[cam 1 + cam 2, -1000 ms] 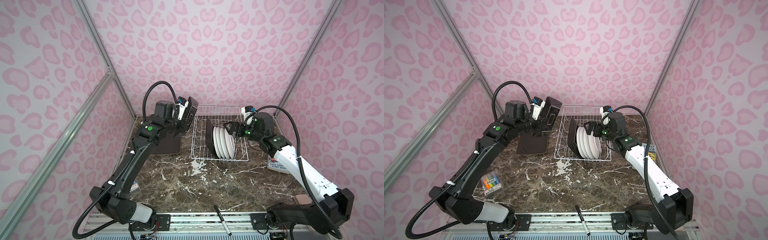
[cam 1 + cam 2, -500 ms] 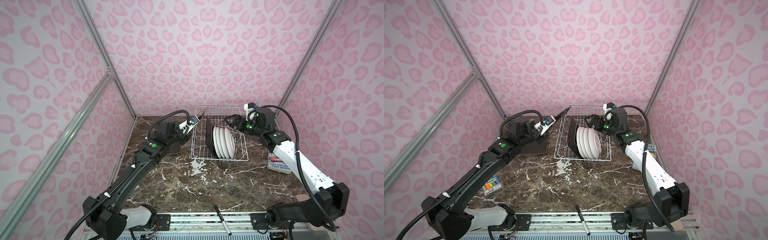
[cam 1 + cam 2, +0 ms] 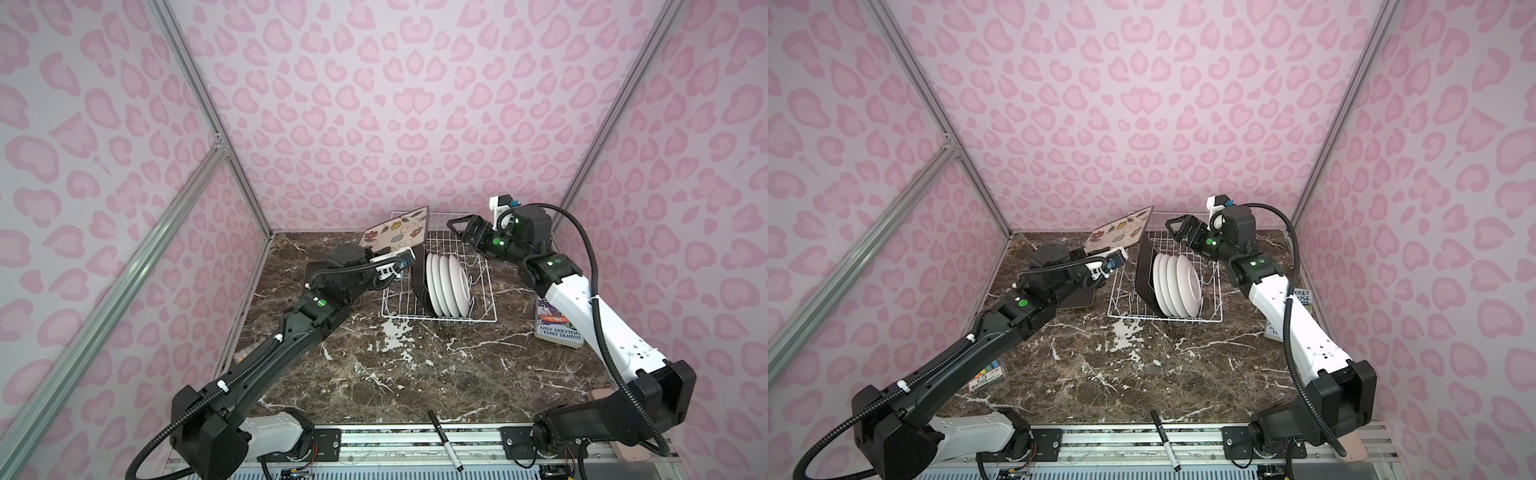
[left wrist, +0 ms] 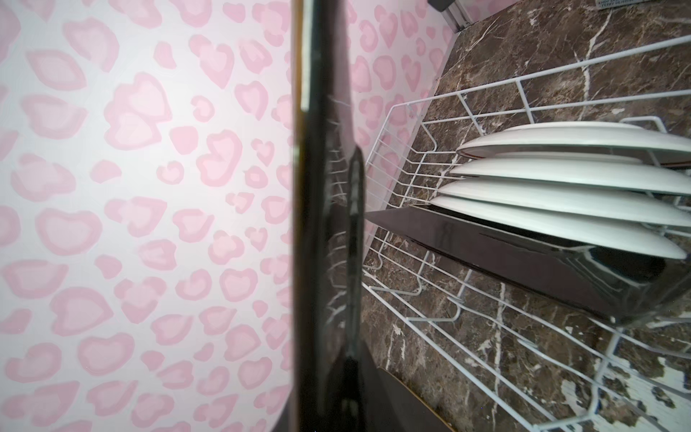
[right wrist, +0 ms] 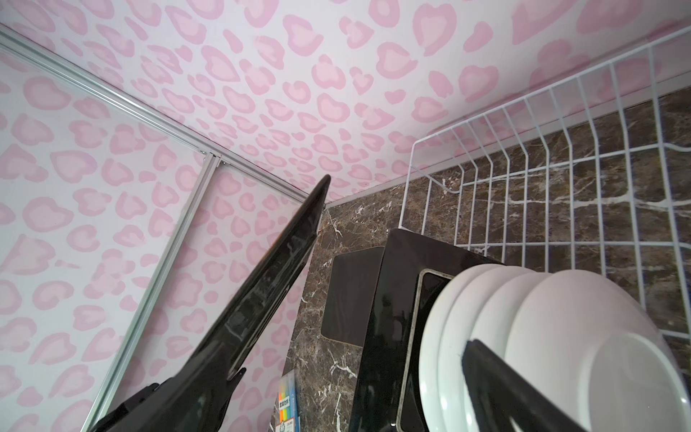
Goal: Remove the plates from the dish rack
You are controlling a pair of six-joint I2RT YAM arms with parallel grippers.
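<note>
- The left gripper (image 3: 380,250) was seen pinched on the lower edge of a flowered square plate (image 3: 395,229), which was held tilted over the upper left of the dish rack (image 3: 440,320), at frame centre.
- The right gripper (image 3: 457,227) was seen spread and empty above the rack's upper right.
- Four round white plates (image 3: 449,286) and a dark square plate (image 3: 419,286) were seen upright in the rack.

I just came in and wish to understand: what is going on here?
The left claw holds a flowered square plate tilted in the air beside the dish rack. The right claw hangs open above the rack. Four round white plates and one dark square plate stand in it; another square plate lies on the table.
</note>
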